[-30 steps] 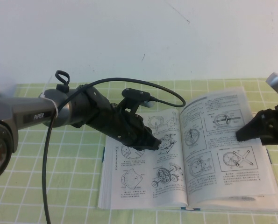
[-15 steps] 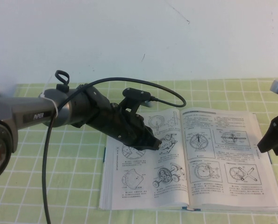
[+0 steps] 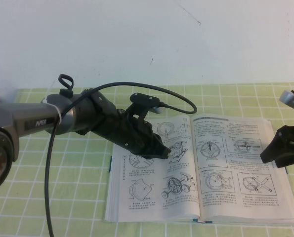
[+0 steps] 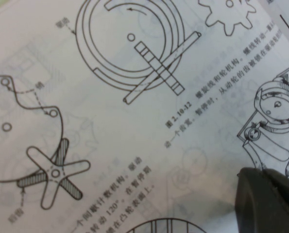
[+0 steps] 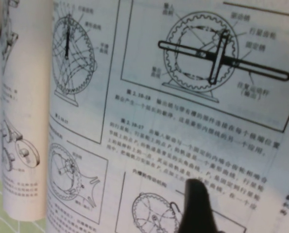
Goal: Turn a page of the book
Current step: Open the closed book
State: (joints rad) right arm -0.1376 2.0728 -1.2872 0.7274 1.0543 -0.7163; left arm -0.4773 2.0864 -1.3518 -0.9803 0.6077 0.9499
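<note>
right gripper (image 3: 266,157) cut off by frame edge, left gripper (image 3: 165,152) hiding book (image 3: 201,168) drawings

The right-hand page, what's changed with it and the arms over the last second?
The page, bulging up a second ago, has settled flat on the book. The right gripper, open and holding nothing, drew off toward the right edge, then came partway back. The left gripper stayed put over the left page.

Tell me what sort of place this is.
Probably a lab or test bench: a thick open textbook of mechanical line drawings lies on a green checked tablecloth against a bare white wall. The left gripper rests on its left page; the right gripper, open, hovers by its right edge.
</note>
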